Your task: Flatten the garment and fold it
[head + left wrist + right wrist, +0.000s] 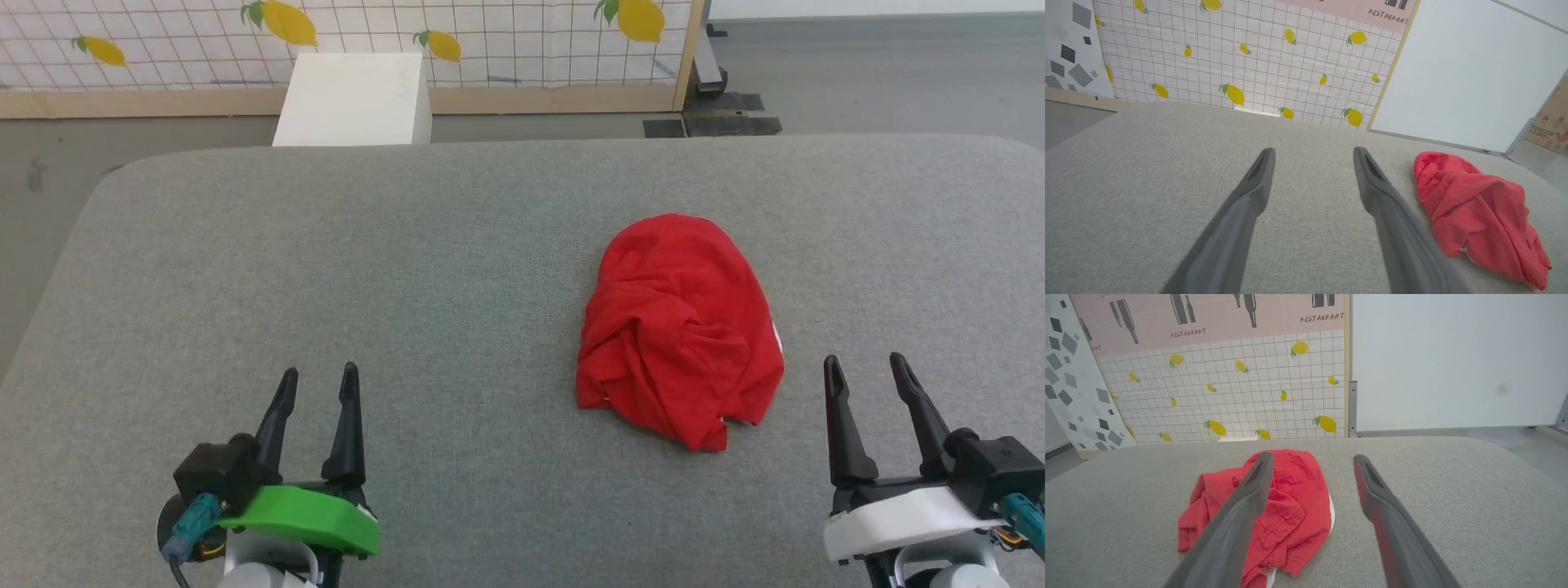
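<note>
Wide grey fabric-covered table (326, 245), on which a bright red soft cloth garment (678, 327) is laid crumpled.
The garment is bunched right of centre; the dark two-fingered right gripper (865, 363) is held near it, the left gripper (318, 376) well apart, both spread wide and empty.

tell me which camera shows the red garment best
The head view: the whole garment lies crumpled in full outline on the grey fabric surface, seen from above. The left wrist view shows it side-on at the right edge; the right wrist view has it partly behind the right claw.
</note>
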Controlling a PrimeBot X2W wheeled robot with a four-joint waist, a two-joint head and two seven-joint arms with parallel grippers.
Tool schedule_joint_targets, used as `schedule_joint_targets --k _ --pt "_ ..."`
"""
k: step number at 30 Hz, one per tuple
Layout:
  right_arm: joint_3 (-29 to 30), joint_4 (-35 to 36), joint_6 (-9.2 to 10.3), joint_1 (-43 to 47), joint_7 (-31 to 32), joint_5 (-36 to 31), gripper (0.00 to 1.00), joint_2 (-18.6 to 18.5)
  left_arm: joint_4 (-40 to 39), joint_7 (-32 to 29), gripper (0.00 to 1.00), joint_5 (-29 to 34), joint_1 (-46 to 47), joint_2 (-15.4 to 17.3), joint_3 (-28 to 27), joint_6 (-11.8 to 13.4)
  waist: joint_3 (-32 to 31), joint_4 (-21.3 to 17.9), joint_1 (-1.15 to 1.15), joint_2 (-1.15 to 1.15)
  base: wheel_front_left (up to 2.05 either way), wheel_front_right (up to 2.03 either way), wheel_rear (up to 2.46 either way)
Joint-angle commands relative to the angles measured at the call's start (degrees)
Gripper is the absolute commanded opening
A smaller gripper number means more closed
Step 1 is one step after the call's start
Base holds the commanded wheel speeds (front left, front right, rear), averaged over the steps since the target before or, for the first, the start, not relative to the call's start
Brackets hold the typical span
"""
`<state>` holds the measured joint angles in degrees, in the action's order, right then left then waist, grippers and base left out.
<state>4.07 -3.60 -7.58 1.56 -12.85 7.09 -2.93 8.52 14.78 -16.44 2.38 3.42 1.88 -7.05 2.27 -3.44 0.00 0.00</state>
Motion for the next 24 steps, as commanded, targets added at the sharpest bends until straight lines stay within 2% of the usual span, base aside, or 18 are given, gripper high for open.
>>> schedule_joint_targets --k 1,20,24 --pt "-0.09 -0.06 0.09 0.35 0.11 0.05 1.0 0.05 -0.01 0.21 1.0 0.1 -0.17 -0.28 -0.22 -0.35 0.08 -0.06 0.0 0.0 0.0 0.0 0.0" --pt "-0.12 -0.57 0.09 -0.27 -0.3 0.4 1.0 0.05 -0.16 0.21 1.0 -0.12 0.22 -0.51 -0.3 -0.43 0.35 0.2 0.0 0.0 0.0 0.0 0.0" --pt "-3.89 -1.22 0.09 -4.62 2.3 -0.84 1.0 0.05 -0.63 0.21 1.0 -0.04 0.85 -0.52 -0.02 -0.43 1.23 0.51 0.0 0.0 0.0 0.0 0.0"
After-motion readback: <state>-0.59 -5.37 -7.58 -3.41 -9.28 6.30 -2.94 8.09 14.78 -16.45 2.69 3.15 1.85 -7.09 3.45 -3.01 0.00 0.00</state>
